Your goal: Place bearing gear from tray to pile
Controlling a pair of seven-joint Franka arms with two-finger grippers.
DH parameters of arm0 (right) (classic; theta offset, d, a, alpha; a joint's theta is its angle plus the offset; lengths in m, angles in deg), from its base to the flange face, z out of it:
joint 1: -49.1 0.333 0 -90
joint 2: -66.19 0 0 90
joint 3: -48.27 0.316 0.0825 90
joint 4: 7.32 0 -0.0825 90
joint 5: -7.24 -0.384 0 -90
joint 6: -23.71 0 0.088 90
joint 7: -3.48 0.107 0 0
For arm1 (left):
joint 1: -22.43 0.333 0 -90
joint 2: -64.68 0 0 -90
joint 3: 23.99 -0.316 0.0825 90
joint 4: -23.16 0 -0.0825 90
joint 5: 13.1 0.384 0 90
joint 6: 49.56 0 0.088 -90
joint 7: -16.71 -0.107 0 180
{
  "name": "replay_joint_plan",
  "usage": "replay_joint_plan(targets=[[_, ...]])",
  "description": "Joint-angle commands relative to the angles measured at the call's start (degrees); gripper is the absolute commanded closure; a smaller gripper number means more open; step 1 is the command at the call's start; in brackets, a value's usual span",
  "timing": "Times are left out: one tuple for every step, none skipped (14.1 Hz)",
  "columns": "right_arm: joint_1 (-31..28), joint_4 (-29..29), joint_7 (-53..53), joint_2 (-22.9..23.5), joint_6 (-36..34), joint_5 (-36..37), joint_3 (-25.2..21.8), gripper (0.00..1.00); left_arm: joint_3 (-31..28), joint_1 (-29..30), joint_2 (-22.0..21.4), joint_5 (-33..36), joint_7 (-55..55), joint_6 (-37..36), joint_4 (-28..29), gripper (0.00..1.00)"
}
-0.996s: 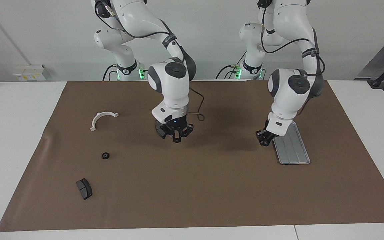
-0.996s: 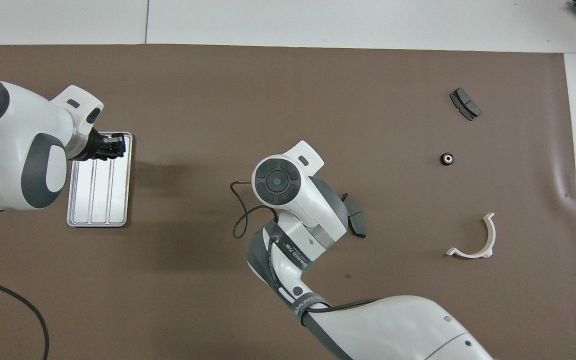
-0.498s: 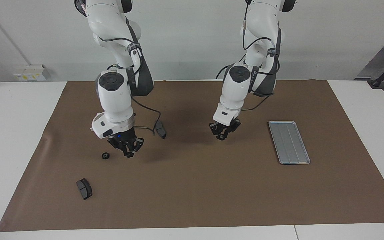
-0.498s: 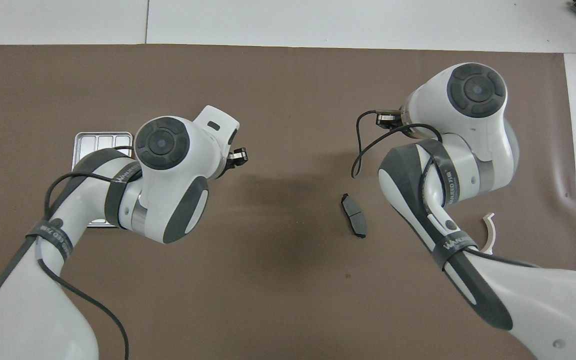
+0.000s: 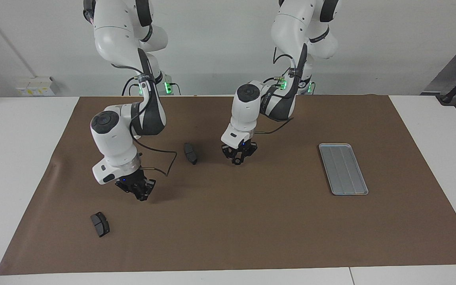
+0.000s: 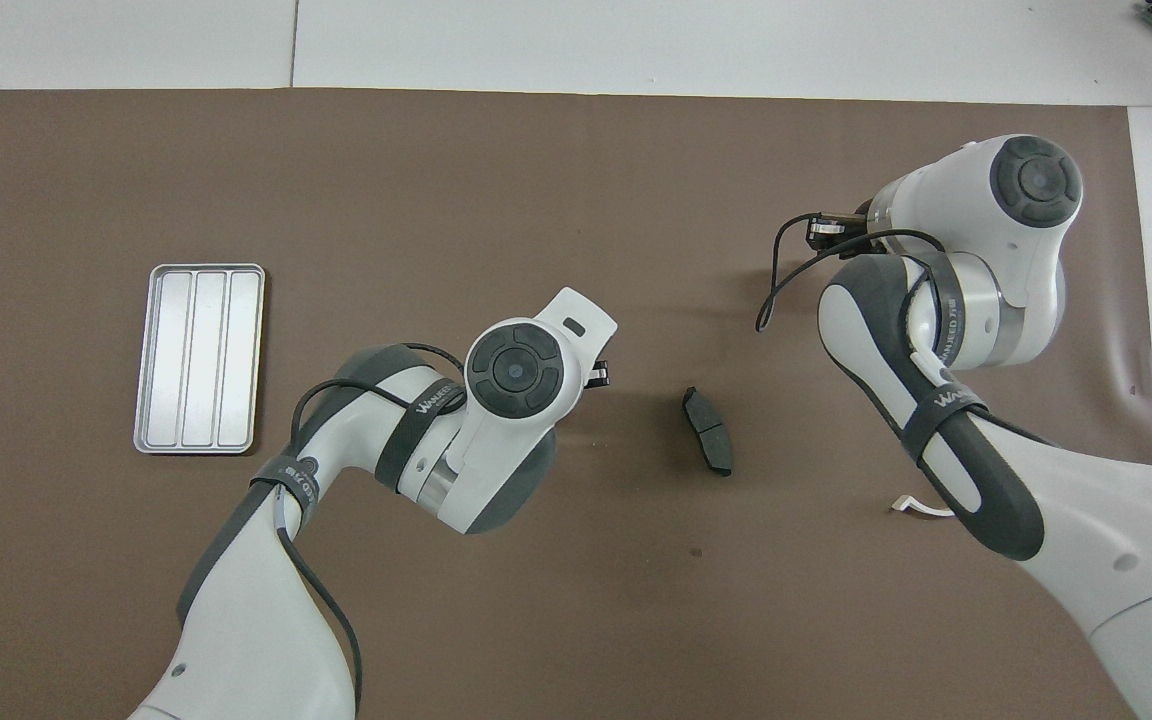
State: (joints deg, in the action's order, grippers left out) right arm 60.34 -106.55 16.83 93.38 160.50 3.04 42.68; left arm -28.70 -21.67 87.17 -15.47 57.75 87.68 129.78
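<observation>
Step in hand, as judged: set the bearing gear down among the pile parts with the right gripper [image 5: 140,194]. Lower straight onto the mat [image 5: 251,221], release only at contact so the round part does not roll, then lift vertically.

The gear shows in neither view. It is not seen on the tray [image 5: 343,169], which lies well apart from both grippers, toward the left arm's end. The right wrist covers the mat beneath it.

Right arm: elbow bent, wrist pitched down, gripper low over the mat and closed. Whether it holds the gear cannot be told. One brake pad [image 5: 100,224] lies near it, toward the right arm's end.

Left arm: moves, left gripper [image 5: 239,159] pointing down just beside a second brake pad [image 5: 190,153]. Its state of closure cannot be told
</observation>
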Motion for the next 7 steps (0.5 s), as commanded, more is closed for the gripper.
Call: replay_joint_plan(targets=[[-0.34,-3.51,-1.39,0.58,5.58,-1.61,0.40,1.00,-1.17,-0.55,0.53,-0.27,-0.88,3.38,-1.05,0.00],[-0.34,-3.43,-1.31,0.93,5.85,-1.61,0.40,1.00,-1.17,-0.03,0.45,-0.27,-0.96,3.39,-1.49,0.00],[-0.42,-3.42,-1.30,0.94,6.20,-1.69,0.40,1.00,-1.43,0.85,-0.08,-0.27,-1.14,3.22,-1.85,0.00],[-0.43,-3.42,-1.22,1.28,6.38,-1.69,0.40,1.00,-1.44,3.38,-1.13,-0.27,-1.49,2.87,-2.02,0.00],[-0.43,-3.42,-1.22,1.38,6.38,-1.69,0.40,0.73,-1.26,5.84,-3.31,-0.27,-2.01,1.99,-2.29,0.00],[-0.16,-3.34,-0.87,1.38,6.38,-1.69,0.40,0.19,-1.26,8.39,-5.16,-0.27,-2.80,-0.02,-2.81,0.00],[0.10,-3.34,-0.78,1.12,6.38,-1.69,0.40,0.00,-1.17,11.46,-6.75,-0.36,-4.20,-3.43,-4.38,0.00]])
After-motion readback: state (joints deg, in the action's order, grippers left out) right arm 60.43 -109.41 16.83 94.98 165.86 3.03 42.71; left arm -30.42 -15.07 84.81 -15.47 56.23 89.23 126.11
